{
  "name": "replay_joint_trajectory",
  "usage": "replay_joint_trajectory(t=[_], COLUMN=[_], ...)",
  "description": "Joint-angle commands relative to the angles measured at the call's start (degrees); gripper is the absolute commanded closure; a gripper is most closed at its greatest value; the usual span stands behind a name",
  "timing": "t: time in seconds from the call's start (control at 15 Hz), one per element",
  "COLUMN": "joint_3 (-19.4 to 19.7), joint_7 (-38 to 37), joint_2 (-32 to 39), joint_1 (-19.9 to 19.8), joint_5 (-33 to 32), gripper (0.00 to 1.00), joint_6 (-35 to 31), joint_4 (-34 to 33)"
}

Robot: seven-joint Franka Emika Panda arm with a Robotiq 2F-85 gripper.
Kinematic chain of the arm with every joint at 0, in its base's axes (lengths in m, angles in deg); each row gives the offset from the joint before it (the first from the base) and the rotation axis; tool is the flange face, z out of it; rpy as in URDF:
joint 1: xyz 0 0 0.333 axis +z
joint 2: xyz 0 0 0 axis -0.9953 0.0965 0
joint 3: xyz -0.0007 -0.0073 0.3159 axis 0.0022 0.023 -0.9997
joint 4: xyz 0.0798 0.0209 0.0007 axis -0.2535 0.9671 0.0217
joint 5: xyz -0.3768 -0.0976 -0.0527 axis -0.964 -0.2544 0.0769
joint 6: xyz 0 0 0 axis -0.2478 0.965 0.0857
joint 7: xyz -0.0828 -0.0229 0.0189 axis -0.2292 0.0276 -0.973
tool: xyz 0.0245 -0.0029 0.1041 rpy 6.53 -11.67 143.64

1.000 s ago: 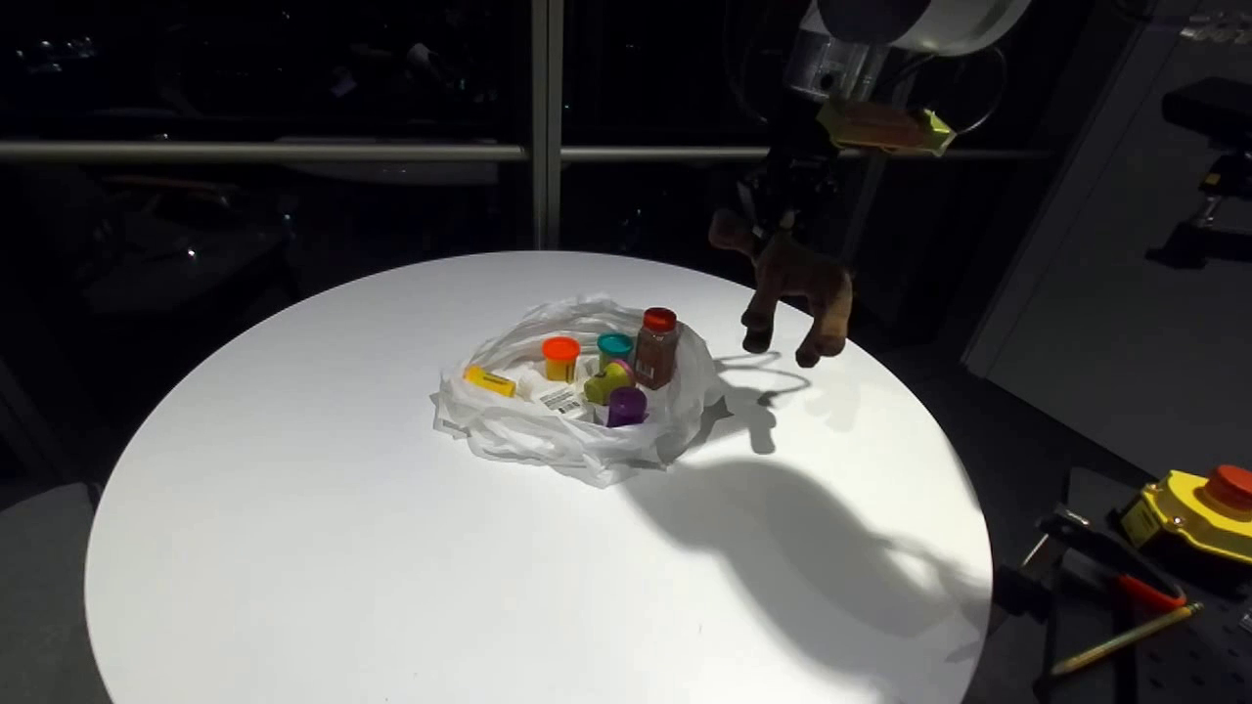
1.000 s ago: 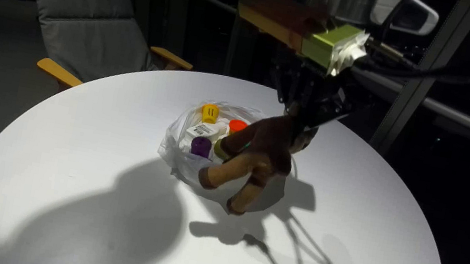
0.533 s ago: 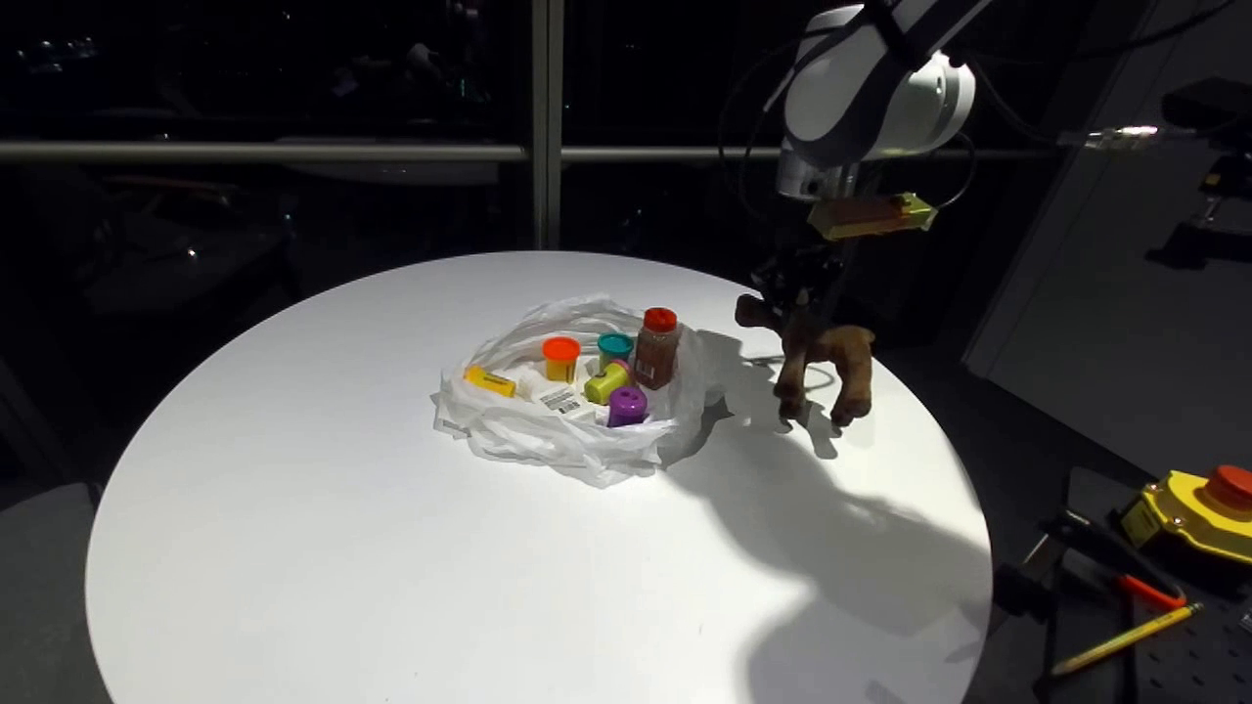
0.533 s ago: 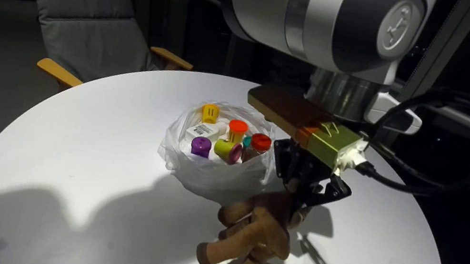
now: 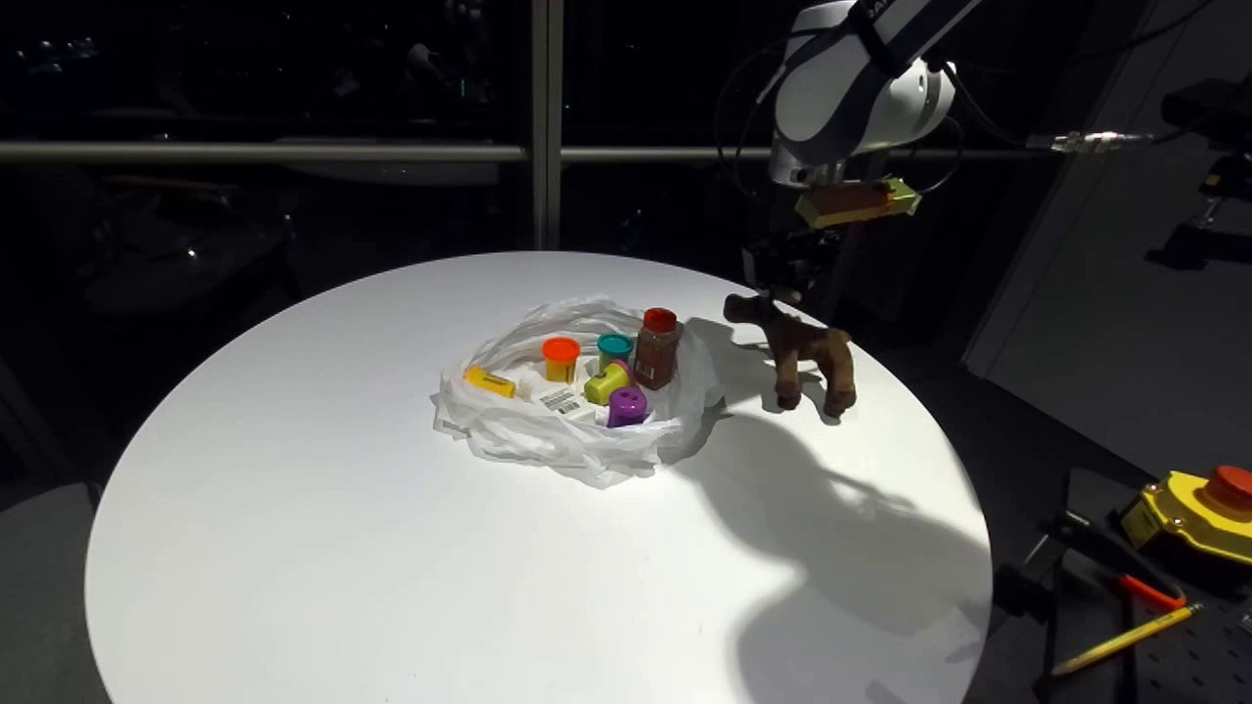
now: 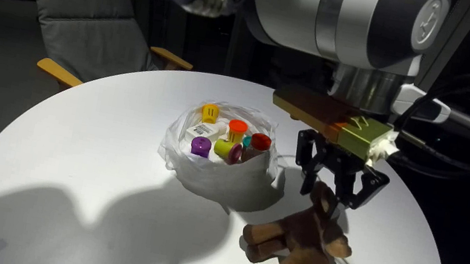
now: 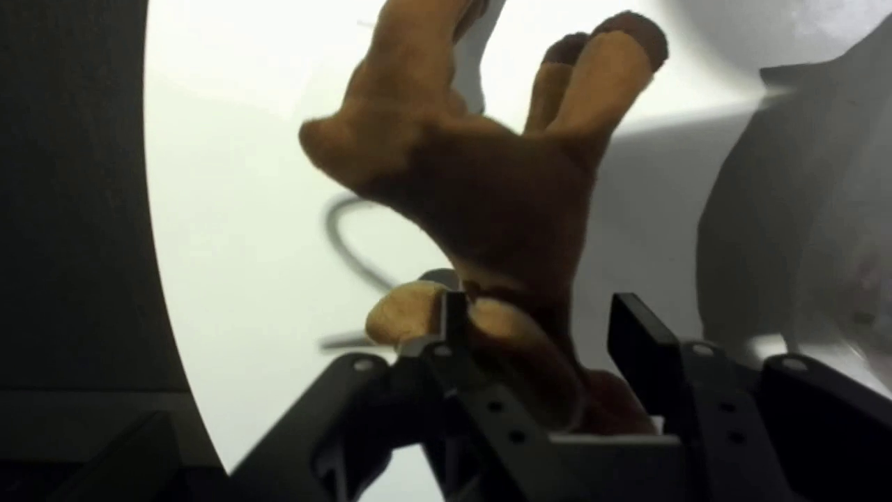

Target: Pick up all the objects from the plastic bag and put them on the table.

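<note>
The brown toy animal (image 6: 299, 250) is beside the bag, tilted, its feet at or very near the white table top (image 5: 342, 548). My gripper (image 7: 540, 307) has its jaws parted around the toy's head; one finger touches the head by an ear, while a gap shows at the opposite finger. Inside the wrinkled plastic bag (image 5: 548, 445) stand the red-capped bottle (image 5: 656, 352), an orange-lidded tub (image 5: 561, 360) and a teal-lidded one (image 5: 614, 350). Purple (image 5: 627, 407), yellow-green (image 5: 605, 384), yellow (image 5: 489, 381) and white (image 5: 564, 401) pieces lie there too.
The table's rounded edge runs close past the toy in the wrist view. A grey chair (image 6: 85, 23) stands behind the table. Off the table are a yellow box with a red button (image 5: 1198, 513) and a pencil (image 5: 1125, 640). The arm's cable loops beside the wrist.
The arm has carried the toy down to the table beside the bag. Within the last half second the jaws have parted, and the toy has turned and tipped. The bag's contents have not moved.
</note>
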Motion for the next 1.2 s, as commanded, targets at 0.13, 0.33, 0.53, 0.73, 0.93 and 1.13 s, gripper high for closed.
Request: replay_joint_trajectory(t=[0.13,0.33,0.53,0.73,0.93,1.13], joint_3=[-7.7,-11.6,-13.0,-12.3,-11.8,-11.7], joint_7=[7.4,14.1,19.5,21.5,21.7,21.1], joint_2=[-6.1,-5.1,-3.2,-0.5,2.1,4.8], joint_1=[-0.8,-1.4,-1.5,-0.5,0.4,0.8], joint_5=[5.5,8.7,9.1,6.8,4.5,2.8], gripper=[0.01,0.0,0.0,0.0,0.0,0.0], joint_6=[0.5,3.2,6.2,8.0,6.7,6.3], joint_4=[0.2,-3.0,-5.7,-8.5,-10.3,-12.7])
